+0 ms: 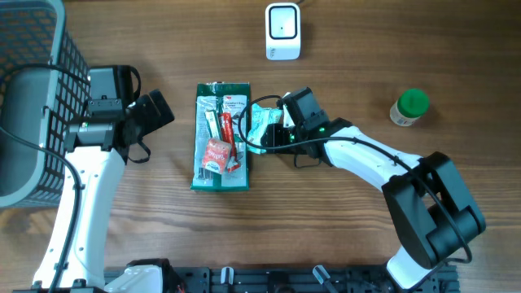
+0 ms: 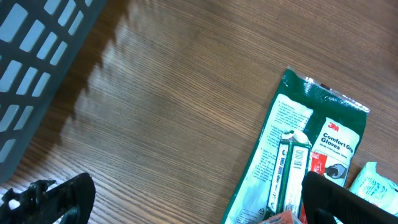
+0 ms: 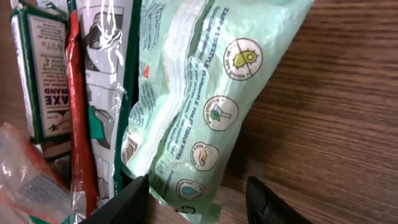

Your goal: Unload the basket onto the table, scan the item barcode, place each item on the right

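A pale green tissue pack (image 1: 262,124) (image 3: 205,93) lies on the table beside a green glove package (image 1: 221,134) (image 3: 102,81) (image 2: 298,155). My right gripper (image 1: 275,135) (image 3: 198,186) is open. Its fingers straddle the near end of the pale green pack; the left finger is at the pack's edge and the right one stands apart from it. On the glove package lie a red tube (image 1: 229,130), a small box (image 3: 43,68) and an orange packet (image 1: 216,153). My left gripper (image 1: 155,122) (image 2: 199,202) is wide open over bare wood, left of the glove package.
A white scanner (image 1: 282,31) stands at the back centre. A green-lidded bottle (image 1: 409,107) sits at the right. A grey mesh basket (image 1: 28,98) (image 2: 37,56) fills the far left behind my left arm.
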Robot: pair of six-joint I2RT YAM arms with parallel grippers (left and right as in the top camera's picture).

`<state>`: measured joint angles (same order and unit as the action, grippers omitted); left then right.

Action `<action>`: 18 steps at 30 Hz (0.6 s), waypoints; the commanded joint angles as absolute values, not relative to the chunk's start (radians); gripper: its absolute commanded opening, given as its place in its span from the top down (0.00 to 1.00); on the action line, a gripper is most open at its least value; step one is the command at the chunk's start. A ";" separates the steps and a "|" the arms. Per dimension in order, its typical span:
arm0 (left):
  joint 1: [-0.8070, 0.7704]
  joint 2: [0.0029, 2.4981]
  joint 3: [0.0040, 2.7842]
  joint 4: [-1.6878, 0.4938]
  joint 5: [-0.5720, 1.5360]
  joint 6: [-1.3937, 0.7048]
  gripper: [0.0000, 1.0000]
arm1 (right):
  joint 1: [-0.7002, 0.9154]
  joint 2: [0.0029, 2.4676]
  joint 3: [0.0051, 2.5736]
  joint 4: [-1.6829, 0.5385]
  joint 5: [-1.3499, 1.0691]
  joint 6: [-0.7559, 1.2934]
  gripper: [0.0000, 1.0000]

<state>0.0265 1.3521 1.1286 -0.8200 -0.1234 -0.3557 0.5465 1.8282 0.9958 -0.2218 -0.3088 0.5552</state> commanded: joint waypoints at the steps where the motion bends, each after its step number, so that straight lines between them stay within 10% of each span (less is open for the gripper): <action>1: 0.031 1.354 1.134 -0.821 -0.132 -0.345 0.00 | 0.549 1.842 1.006 -0.214 -0.281 0.579 0.50; 18: 0.031 1.354 1.134 -0.821 -0.132 -0.344 0.00 | 0.379 1.789 1.280 -0.641 -0.529 0.466 0.41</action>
<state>0.0265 1.3521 1.1286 -0.8211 -0.1234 -0.3561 0.3882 1.8256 1.1748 -0.5594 -0.4751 0.5491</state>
